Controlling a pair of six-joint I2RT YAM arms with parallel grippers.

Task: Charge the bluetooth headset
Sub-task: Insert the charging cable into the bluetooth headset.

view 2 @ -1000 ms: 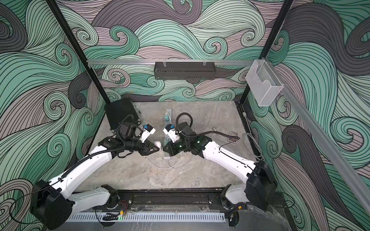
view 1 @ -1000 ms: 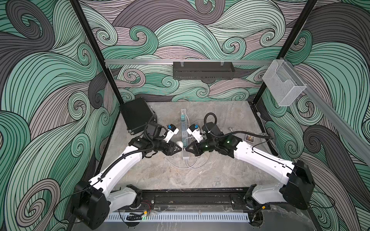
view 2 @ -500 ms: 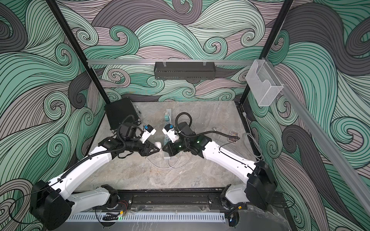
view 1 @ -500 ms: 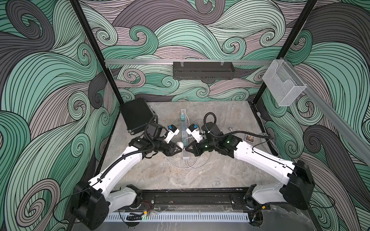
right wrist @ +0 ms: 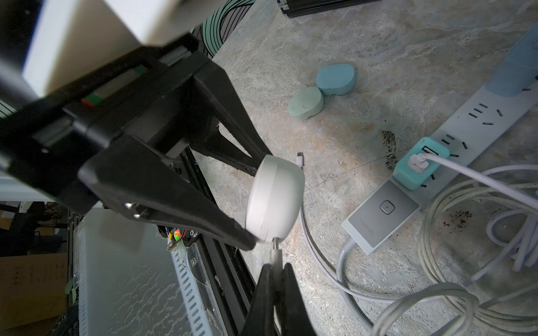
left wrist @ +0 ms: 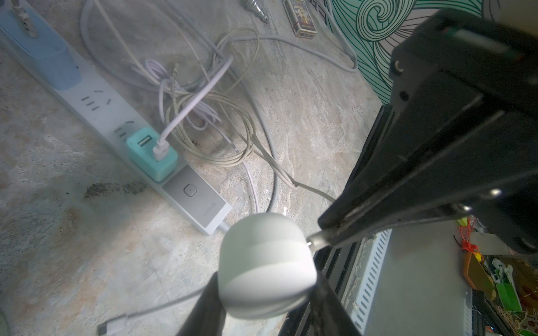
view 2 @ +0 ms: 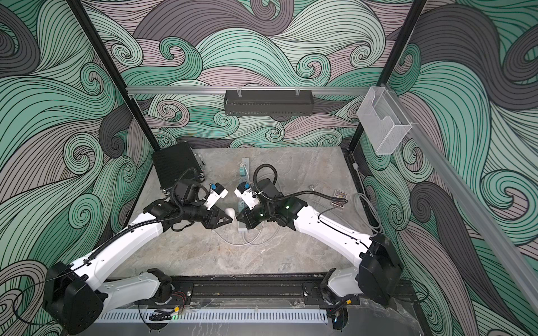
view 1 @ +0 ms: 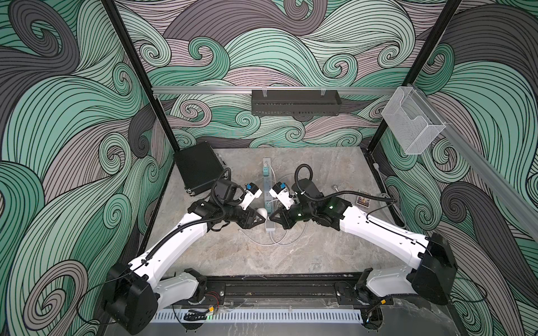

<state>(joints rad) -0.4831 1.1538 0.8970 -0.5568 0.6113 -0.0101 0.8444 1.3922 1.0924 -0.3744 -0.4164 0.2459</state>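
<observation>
Left hand (left wrist: 266, 279): two dark fingers (left wrist: 203, 305) clamped on either side of the white headset case (left wrist: 266, 261), which is held up off the desk (left wrist: 72, 247).

Right hand (right wrist: 275, 272): fingers pinched tight on the charging plug (right wrist: 275, 256). The plug's metal tip touches the edge of the case. Some bare metal shows; I cannot tell whether it is seated.

In both top views the two hands meet tip to tip just beside the near end of the power strip (view 1: 266, 186), with the case a pale blob between them.

On the strip: a teal charger (left wrist: 151, 157) sits next to the switch panel, with a white USB lead (left wrist: 192, 101) plugged into it. A blue adapter (left wrist: 43, 55) sits further along.

A tangle of pale cables (left wrist: 215, 128) lies on the desk beside the strip. On the strip's other side from the tangle:
- a loose plug end (right wrist: 300, 158) lies flat on the desk;
- two more cases, one blue (right wrist: 336, 79) and one pale green (right wrist: 305, 104), touch each other, apart from the strip.

A small card box (left wrist: 300, 19) lies near the wall. A black box (view 1: 198, 170) sits at the desk's far left corner.
</observation>
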